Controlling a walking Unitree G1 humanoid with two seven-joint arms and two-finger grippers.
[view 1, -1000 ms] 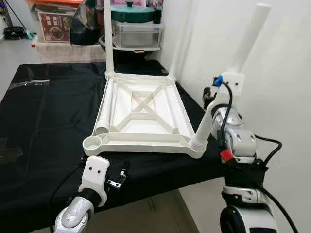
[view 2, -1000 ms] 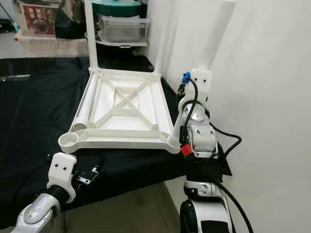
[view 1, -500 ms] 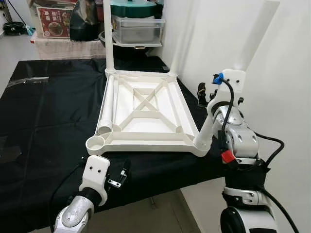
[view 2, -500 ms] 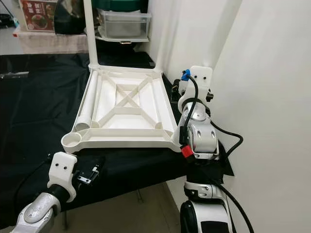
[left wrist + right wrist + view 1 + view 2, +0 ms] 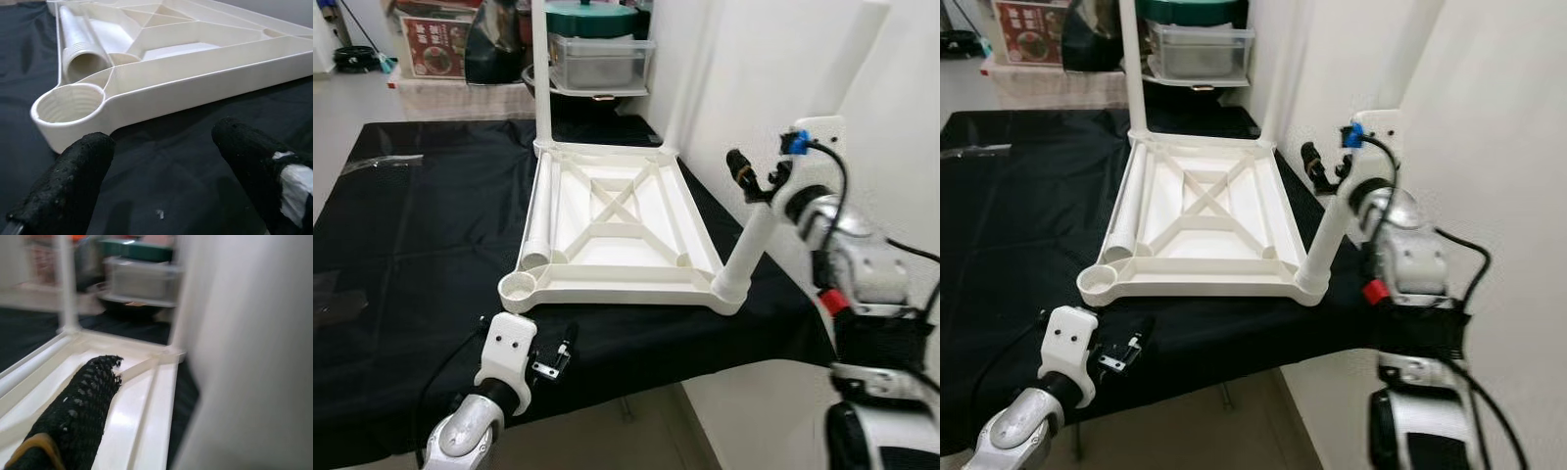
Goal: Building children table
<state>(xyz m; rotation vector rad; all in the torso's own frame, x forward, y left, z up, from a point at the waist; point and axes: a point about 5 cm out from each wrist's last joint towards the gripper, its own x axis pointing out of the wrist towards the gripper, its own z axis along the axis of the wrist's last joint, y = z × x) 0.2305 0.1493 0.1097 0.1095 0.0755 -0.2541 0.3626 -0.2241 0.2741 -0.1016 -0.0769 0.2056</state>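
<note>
We have the white plastic tabletop [image 5: 619, 223] lying upside down on the table's black cloth [image 5: 411, 235], its ribbed underside facing up. By our reckoning three of the four legs are in their corner sockets: two upright legs at the far corners [image 5: 541, 69], and a third leg [image 5: 751, 245] standing in the near right corner. Our right hand [image 5: 756, 183] is up beside that third leg, just at its upper part; one black finger [image 5: 73, 411] shows in the right wrist view next to the pale leg, but we cannot tell whether the hand is closed on the leg or only alongside it. The near left socket [image 5: 68, 104] is open and threaded, with nothing in it. The fourth leg [image 5: 536, 217] lies loose inside the tabletop along its left edge. Our left hand [image 5: 548, 360] waits low at the near table edge, fingers [image 5: 63, 181] spread wide and holding nothing, pointed at that socket. We judge the job well advanced: one leg left, then turning the table upright.
</note>
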